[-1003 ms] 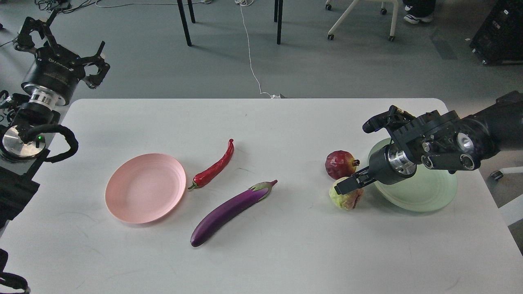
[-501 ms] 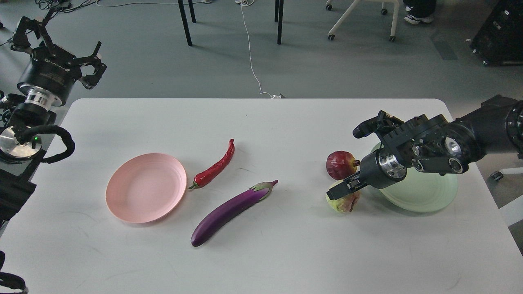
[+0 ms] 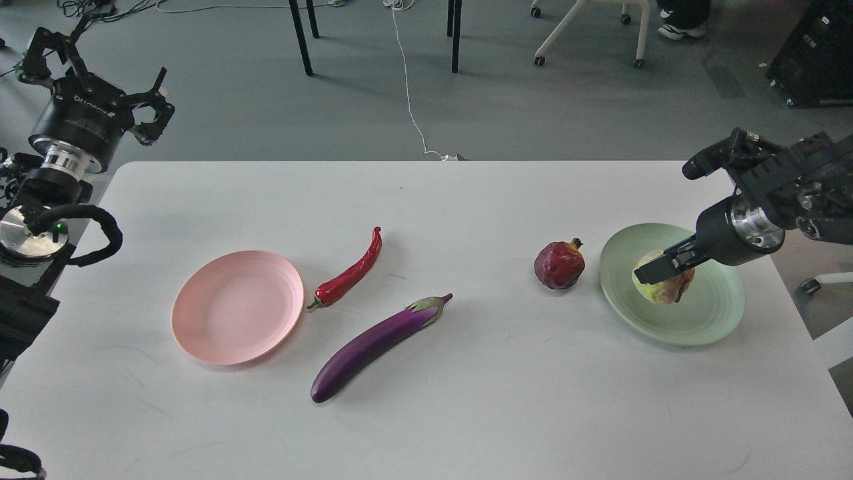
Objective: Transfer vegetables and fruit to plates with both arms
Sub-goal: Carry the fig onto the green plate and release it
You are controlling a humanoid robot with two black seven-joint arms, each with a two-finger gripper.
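My right gripper is shut on the bumpy yellow-green fruit and holds it over the middle of the mint green plate at the right. The dark red pomegranate sits on the table just left of that plate. The purple eggplant lies slanted at the table's centre. The red chili pepper lies above it, its stem end by the pale pink plate, which holds nothing. My left gripper is open, raised off the table's far left corner.
The white table ends close to the green plate on the right. Beyond the far edge are chair legs, a white cable on the floor and a black box at top right.
My right gripper closed on the yellow-green fruit, lifted it from beside the pomegranate and carried it right over the green plate. The left arm has hardly moved.
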